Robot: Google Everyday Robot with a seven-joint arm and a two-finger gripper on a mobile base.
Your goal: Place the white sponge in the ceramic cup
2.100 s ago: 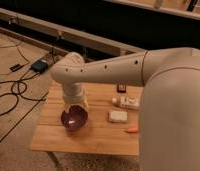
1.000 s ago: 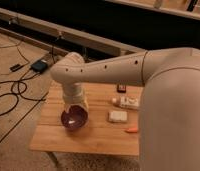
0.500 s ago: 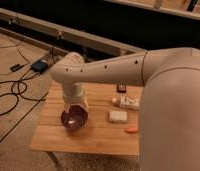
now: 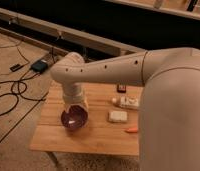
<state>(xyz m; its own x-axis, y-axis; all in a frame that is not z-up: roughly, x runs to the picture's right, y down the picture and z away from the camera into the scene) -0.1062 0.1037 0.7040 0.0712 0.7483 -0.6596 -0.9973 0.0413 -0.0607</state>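
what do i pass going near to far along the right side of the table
orange stick → sponge → white package → small dark object; the gripper is off to the left, well above the bowl

You are looking at a warm, yellowish scene in moderate light. The light falls from above: the white robot arm (image 4: 118, 67) is brightest along its upper surface and shades to grey underneath. The light wooden table (image 4: 93, 137) is evenly lit, with no hard glare on it, and soft shadow lies on the floor beneath its near edge. The background across the top is almost black. The gripper (image 4: 74, 111) hovers well above the dark maroon bowl (image 4: 73, 121), in the arm's own shade, where you can make out little.
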